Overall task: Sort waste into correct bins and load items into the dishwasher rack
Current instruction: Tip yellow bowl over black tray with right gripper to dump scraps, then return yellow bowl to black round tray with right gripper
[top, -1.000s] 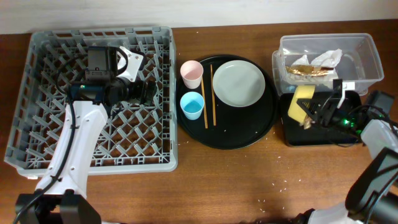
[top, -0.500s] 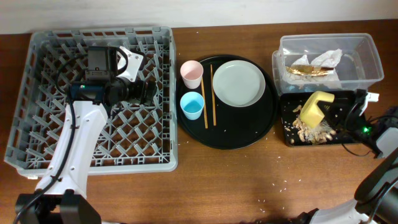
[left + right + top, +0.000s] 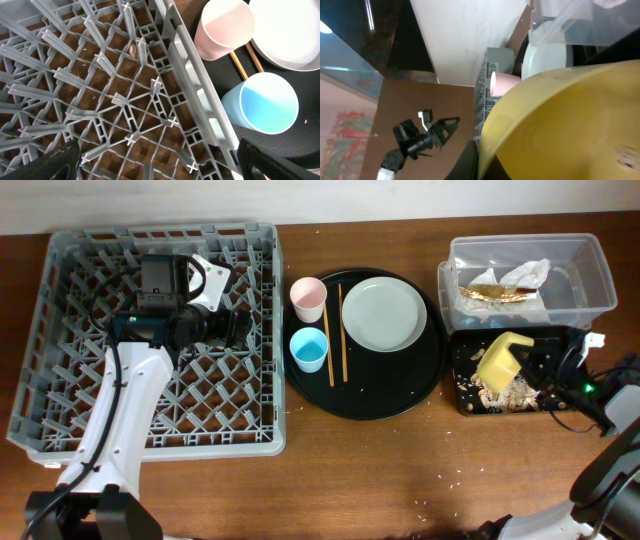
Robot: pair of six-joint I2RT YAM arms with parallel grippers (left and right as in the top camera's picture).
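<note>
From above, the right gripper (image 3: 548, 366) holds the yellow bowl (image 3: 503, 358) tilted over the black tray (image 3: 462, 405), with food scraps (image 3: 503, 390) beneath it. Left wrist: the left gripper (image 3: 157, 150) is spread wide above the dishwasher rack (image 3: 100, 75). Right wrist: the bowl fills the lower right of the frame, apparently pinched at its rim.

A tipped yellow bowl (image 3: 505, 358) leans over rice-flecked scraps (image 3: 500, 392) in the shallow black tray (image 3: 510, 411); crumpled napkin (image 3: 527, 273) and gold wrapper (image 3: 495, 293) lie in the clear tub (image 3: 603, 275). The pink cup (image 3: 308, 298), blue cup (image 3: 309, 348), pale plate (image 3: 384, 314) and chopsticks (image 3: 343, 330) sit beside the grey rack (image 3: 200, 444).
</note>
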